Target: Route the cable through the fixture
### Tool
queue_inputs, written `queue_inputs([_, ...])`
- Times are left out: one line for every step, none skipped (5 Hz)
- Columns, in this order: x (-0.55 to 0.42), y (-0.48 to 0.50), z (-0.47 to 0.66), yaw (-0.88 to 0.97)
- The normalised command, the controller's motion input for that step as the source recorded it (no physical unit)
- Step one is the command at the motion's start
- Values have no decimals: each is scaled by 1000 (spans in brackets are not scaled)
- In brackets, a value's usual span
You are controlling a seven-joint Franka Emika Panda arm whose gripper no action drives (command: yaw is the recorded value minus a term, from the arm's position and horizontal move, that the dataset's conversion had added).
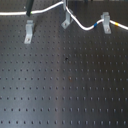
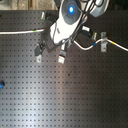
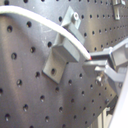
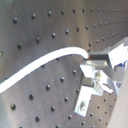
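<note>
The white cable [image 1: 82, 25] runs from the first exterior view's left edge up to my gripper [image 1: 64, 4] at the top. It then dips and rises through the right metal fixture [image 1: 106, 23], with a blue band just before it and a yellow band just past it. The middle fixture [image 1: 66, 21] stands right below the gripper, and in the first wrist view this fixture [image 3: 62, 50] lies just beside the held cable [image 3: 45, 22]. My gripper [image 3: 93, 61] is shut on the cable; it also shows shut in the second wrist view [image 4: 90, 59]. In the second exterior view the arm [image 2: 70, 17] hides the gripper.
A third fixture [image 1: 29, 31] stands at the first exterior view's left, with no cable in it. The black perforated board [image 1: 65, 85] fills the view. A small blue object [image 2: 1, 84] sits at the second exterior view's left edge.
</note>
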Motion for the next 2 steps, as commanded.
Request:
queue_inputs([10, 9, 443, 0])
queue_inputs([-88, -54, 317, -54])
